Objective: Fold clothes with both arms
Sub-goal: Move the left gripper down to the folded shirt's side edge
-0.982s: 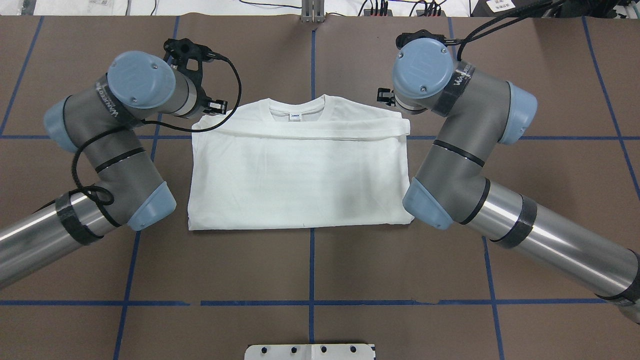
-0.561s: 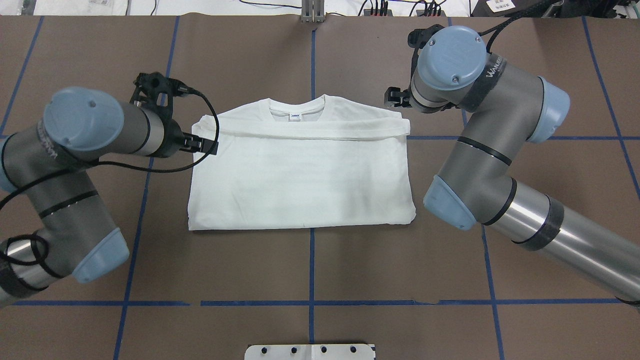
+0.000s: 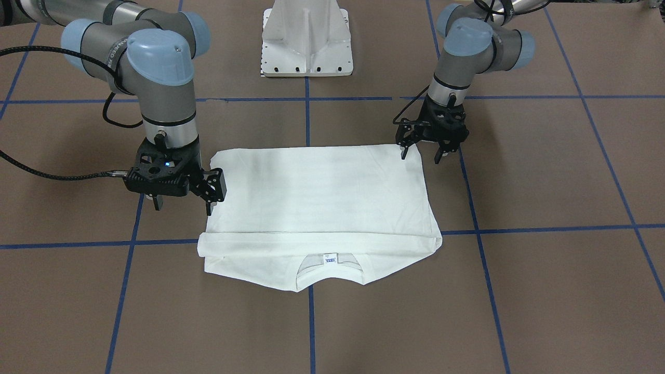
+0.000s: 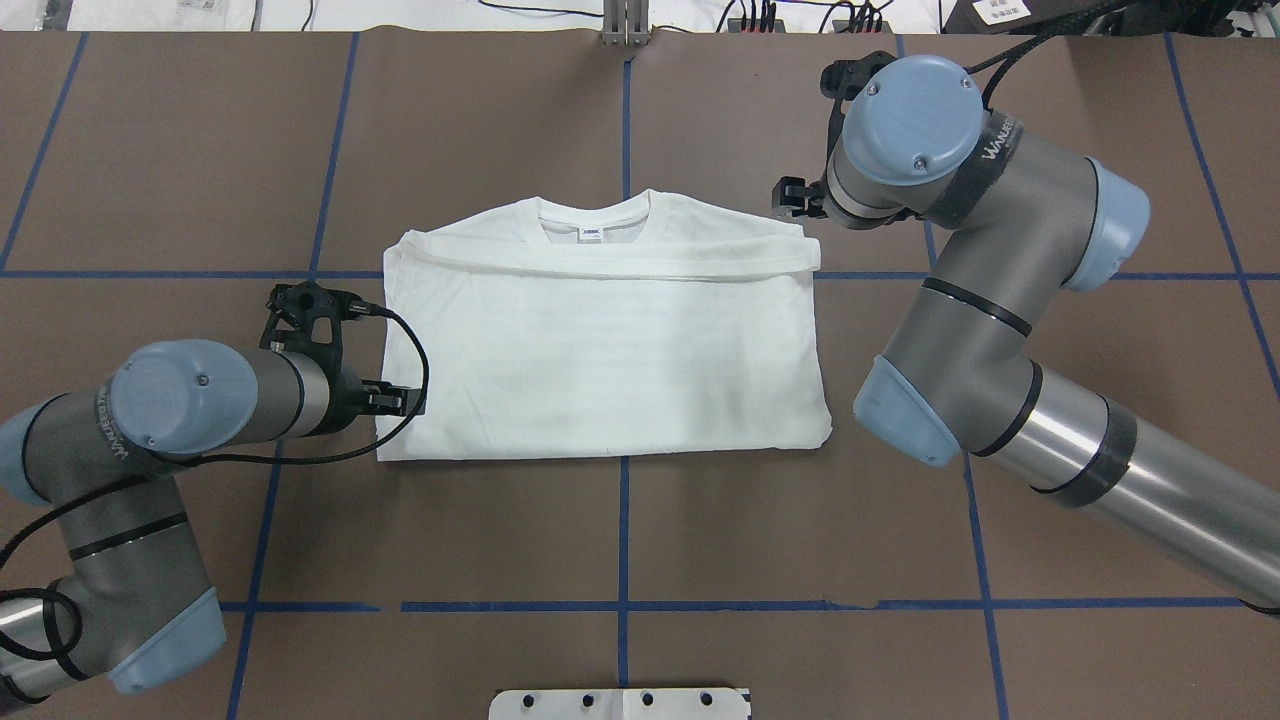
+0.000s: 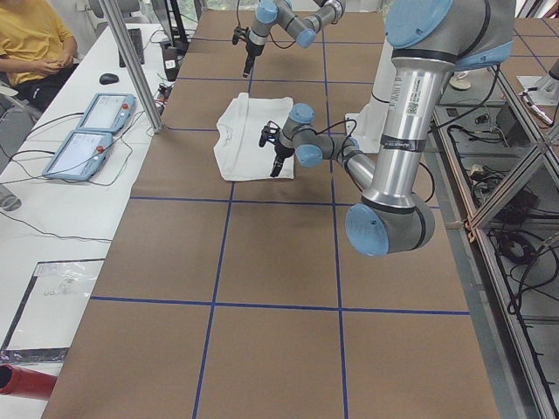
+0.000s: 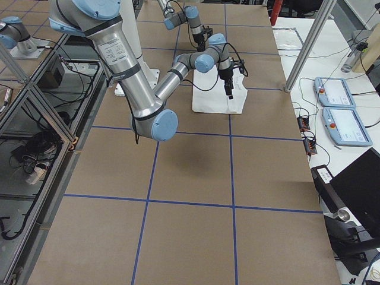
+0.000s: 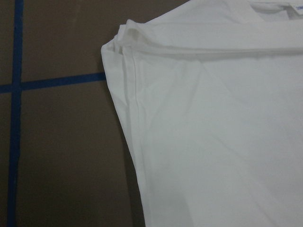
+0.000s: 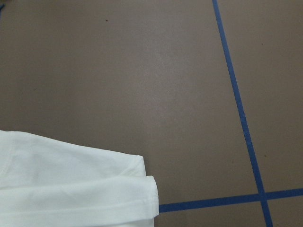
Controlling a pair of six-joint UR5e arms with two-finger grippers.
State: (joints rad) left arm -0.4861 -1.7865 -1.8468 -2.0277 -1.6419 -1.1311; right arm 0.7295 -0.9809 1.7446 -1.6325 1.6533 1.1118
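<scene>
The white T-shirt lies folded into a flat rectangle on the brown table, with the collar and small label on the far side and a sleeve band folded across below them. Its printed text is hidden. My left gripper is open and empty at the shirt's near-left corner, seen at upper right in the front view. My right gripper is open and empty beside the far-right shoulder corner, also in the front view. The wrist views show only shirt corners, no fingers.
The white metal pedestal stands at the robot's side of the table. Blue tape lines cross the brown table cover. A seated person, two tablets and a metal pole are on the far side.
My left arm has swung from the shirt's far-left shoulder corner back to its near-left corner. My right arm has shifted slightly outward and stayed by the far-right corner. The shirt has not moved.
</scene>
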